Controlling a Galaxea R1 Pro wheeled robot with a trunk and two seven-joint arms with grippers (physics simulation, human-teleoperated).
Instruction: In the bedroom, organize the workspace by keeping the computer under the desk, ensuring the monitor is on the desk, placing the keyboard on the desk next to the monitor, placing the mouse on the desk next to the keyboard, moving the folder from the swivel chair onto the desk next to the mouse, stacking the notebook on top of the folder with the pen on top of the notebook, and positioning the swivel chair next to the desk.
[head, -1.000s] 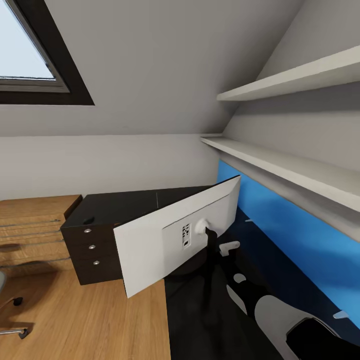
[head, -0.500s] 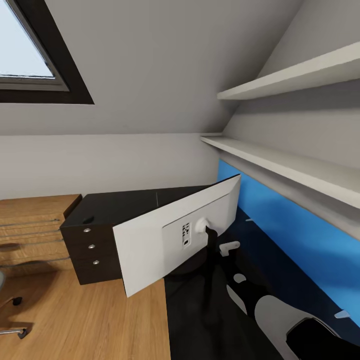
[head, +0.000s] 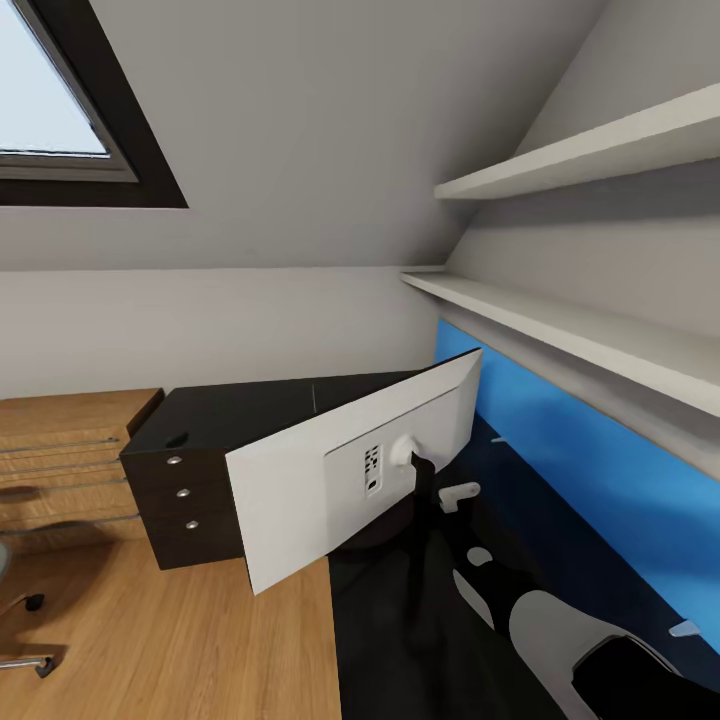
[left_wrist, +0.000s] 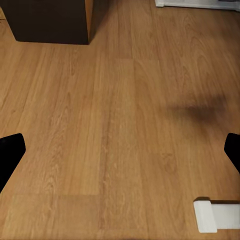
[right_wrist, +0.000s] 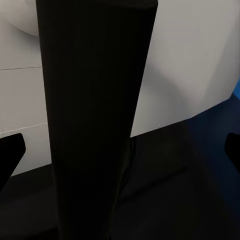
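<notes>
1. The monitor (head: 350, 480) stands on the black tabletop (head: 260, 410), white back toward the robot.
2. Right jaws spread wide beside the monitor's stand (right_wrist: 95, 120), likely to reposition it.
3. Left jaws released above the floor (left_wrist: 120, 125).

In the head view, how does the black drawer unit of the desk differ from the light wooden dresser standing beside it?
Colour: the drawer unit is black, while the dresser is light wood with visible grain.
Handles: the drawer unit has small round silver knobs; the dresser has long thin bar handles across its front.
Position: the drawer unit stands nearer the monitor; the dresser lies farther out, cut by the picture's edge.
Both stand on the wooden floor against the same pale wall.
</notes>
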